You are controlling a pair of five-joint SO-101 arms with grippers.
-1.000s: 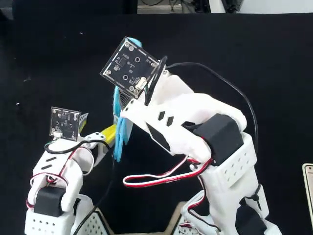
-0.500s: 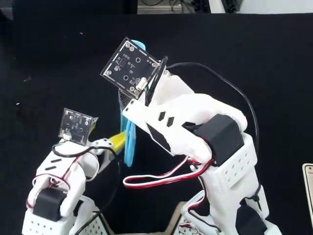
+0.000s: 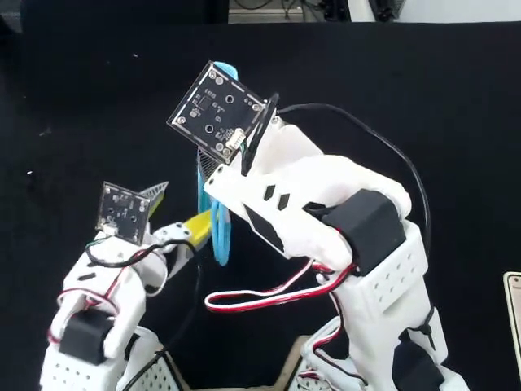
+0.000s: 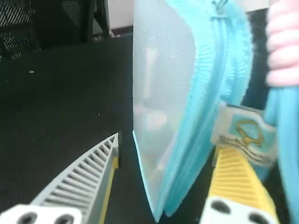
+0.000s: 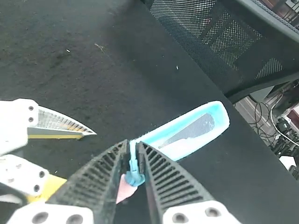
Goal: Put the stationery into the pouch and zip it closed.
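Observation:
The light blue translucent pouch (image 3: 220,236) hangs on edge above the black table. My right gripper (image 5: 132,144) is shut on its zipper edge, and the pouch (image 5: 187,133) stretches away from the black fingers. My left gripper (image 4: 169,144) stands open around the pouch (image 4: 163,116). The grey finger (image 4: 88,172) is clear of one face. The yellow finger (image 4: 236,177) lies against the label on the other side. Something pink (image 4: 282,46) shows beside the zipper. In the high view the left gripper (image 3: 189,204) sits low and left of the right arm (image 3: 326,212).
Black cloth covers the table (image 3: 407,98). A beige object (image 3: 513,318) lies at the right edge. A mesh chair (image 5: 224,37) stands beyond the table's far edge. Open table lies left of and behind the arms.
The pouch's lower end has swung to the right. My left gripper has followed it rightward and now straddles it. The right arm has held still.

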